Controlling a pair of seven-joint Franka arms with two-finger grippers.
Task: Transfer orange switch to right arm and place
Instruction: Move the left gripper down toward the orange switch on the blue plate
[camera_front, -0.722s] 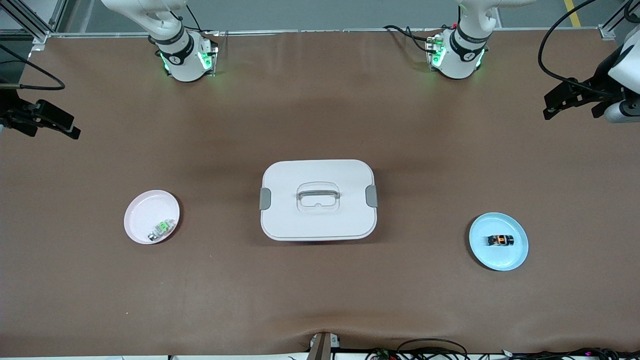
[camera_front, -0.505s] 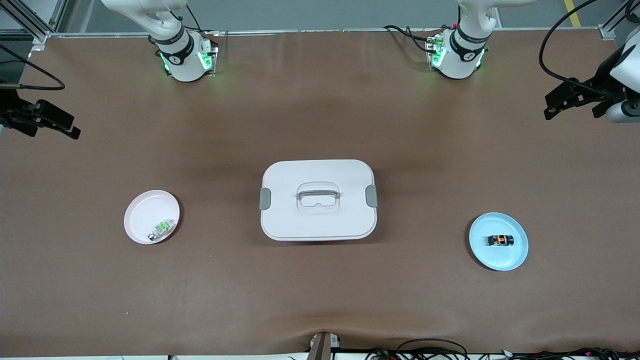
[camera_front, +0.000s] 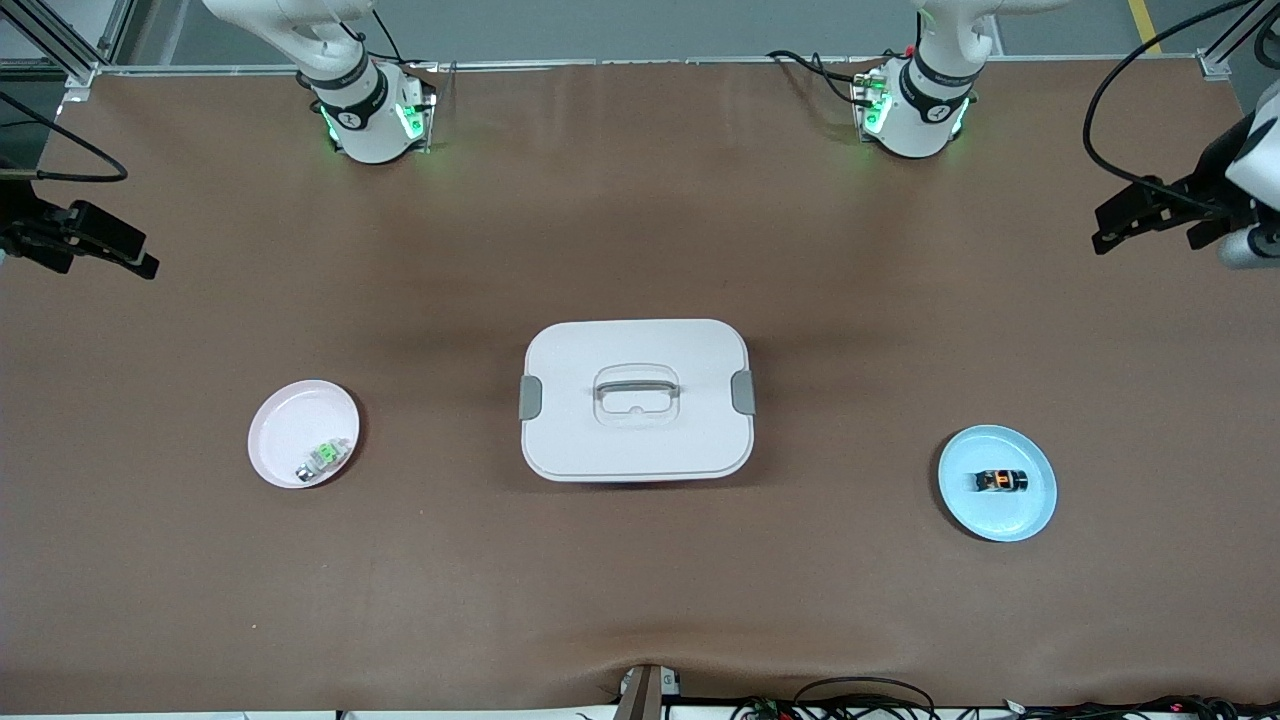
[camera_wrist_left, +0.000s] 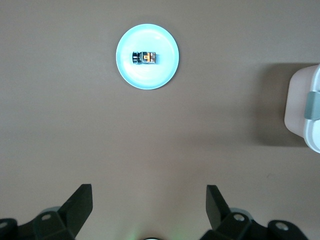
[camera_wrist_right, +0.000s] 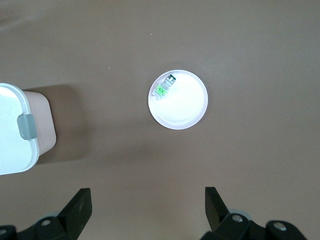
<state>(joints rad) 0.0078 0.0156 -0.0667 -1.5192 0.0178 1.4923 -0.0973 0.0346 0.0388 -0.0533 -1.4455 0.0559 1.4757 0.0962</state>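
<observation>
The orange switch (camera_front: 1001, 481) (camera_wrist_left: 145, 57), a tiny black oblong with an orange middle, lies on a light blue plate (camera_front: 965, 512) (camera_wrist_left: 149, 79) toward the left arm's end of the table. My left gripper (camera_front: 1145, 236) (camera_wrist_left: 149, 200) hangs open and empty high over that end of the table, well apart from the plate. Over the right arm's end of the table my right gripper (camera_front: 105, 264) (camera_wrist_right: 148, 200) is also open and holds nothing.
A white lidded box (camera_front: 636, 400) (camera_wrist_left: 304, 107) (camera_wrist_right: 14, 131) with a grey handle and clips stands mid-table. A pink plate (camera_front: 285, 425) (camera_wrist_right: 187, 112) toward the right arm's end carries a tiny green-and-white component (camera_front: 324, 457) (camera_wrist_right: 164, 86). Brown table surface lies between them.
My left gripper has shifted slightly toward the front camera's side of the table. The right gripper, the plates and the box have stayed put.
</observation>
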